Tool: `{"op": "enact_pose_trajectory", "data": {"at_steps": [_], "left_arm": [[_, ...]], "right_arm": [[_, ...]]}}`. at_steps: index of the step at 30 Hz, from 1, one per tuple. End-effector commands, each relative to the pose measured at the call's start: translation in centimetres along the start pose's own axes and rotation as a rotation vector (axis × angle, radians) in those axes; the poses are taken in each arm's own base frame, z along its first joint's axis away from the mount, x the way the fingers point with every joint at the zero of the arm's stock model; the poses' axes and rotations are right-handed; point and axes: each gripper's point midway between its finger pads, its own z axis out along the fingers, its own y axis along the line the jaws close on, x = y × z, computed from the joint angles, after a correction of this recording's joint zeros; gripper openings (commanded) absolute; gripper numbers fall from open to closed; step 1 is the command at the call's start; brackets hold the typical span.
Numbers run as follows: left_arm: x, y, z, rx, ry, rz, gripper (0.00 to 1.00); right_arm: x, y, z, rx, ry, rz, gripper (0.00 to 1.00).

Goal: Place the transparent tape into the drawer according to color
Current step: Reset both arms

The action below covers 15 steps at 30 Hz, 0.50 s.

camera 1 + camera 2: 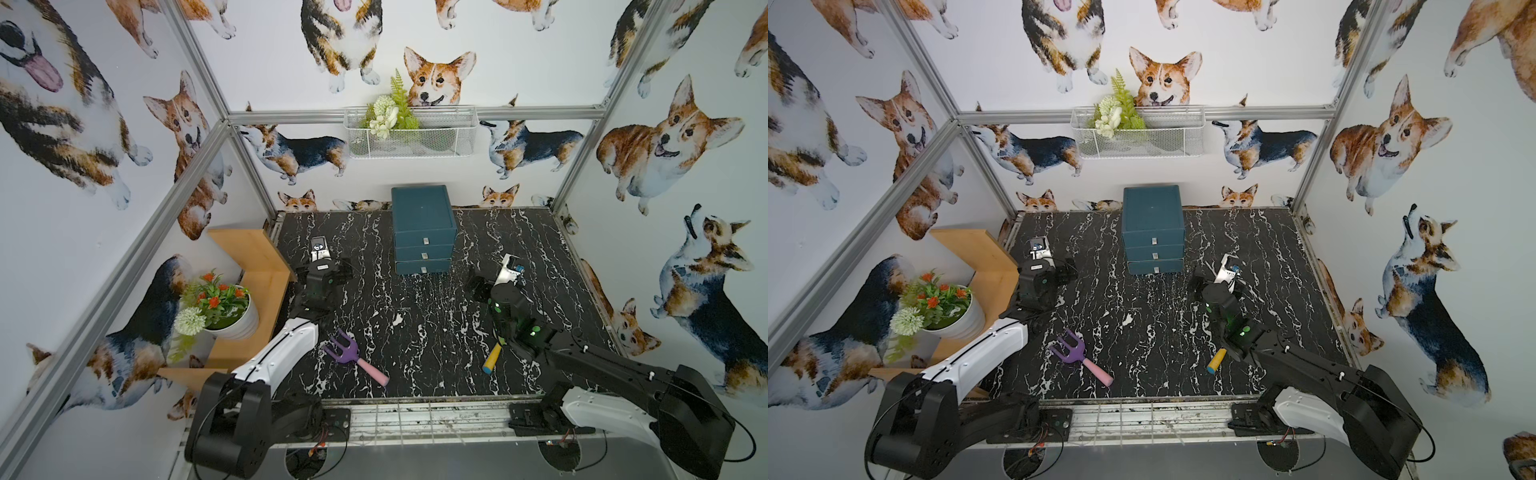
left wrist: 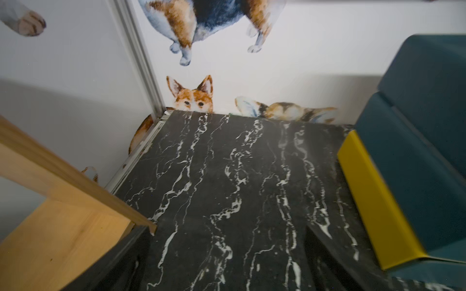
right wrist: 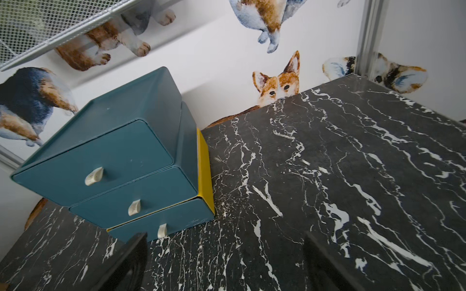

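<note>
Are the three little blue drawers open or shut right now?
Shut. All three fronts of the drawer cabinet sit against its body, and no inside shows.

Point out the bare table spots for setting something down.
Widest: the middle of the table, between drawers, rake and trowel. Also free: both back corners beside the drawers. Crowded: the front corners, where the left arm overhangs beside the rake and the right arm overlaps the trowel.
</note>
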Motion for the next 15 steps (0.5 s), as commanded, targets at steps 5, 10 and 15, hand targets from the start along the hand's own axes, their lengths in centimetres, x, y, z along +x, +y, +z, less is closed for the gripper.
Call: {"op": "enact_pose_trajectory", "data": {"at_steps": [5, 10, 15], "left_arm": [[2.3, 3.8, 2.6, -0.119, -0.020, 0.001, 1.00], [4.2, 3.0, 3.4, -0.070, -0.009, 0.052, 0.99], [6.0, 2.1, 3.5, 0.001, -0.032, 0.062, 0.99]], "right_arm": [[0.3, -1.9, -0.1, 0.069, -0.010, -0.037, 1.00], [0.2, -2.7, -0.1, 0.100, -0.024, -0.056, 1.00], [-0.3, -3.1, -0.1, 0.086, -0.038, -0.054, 1.00]]}}
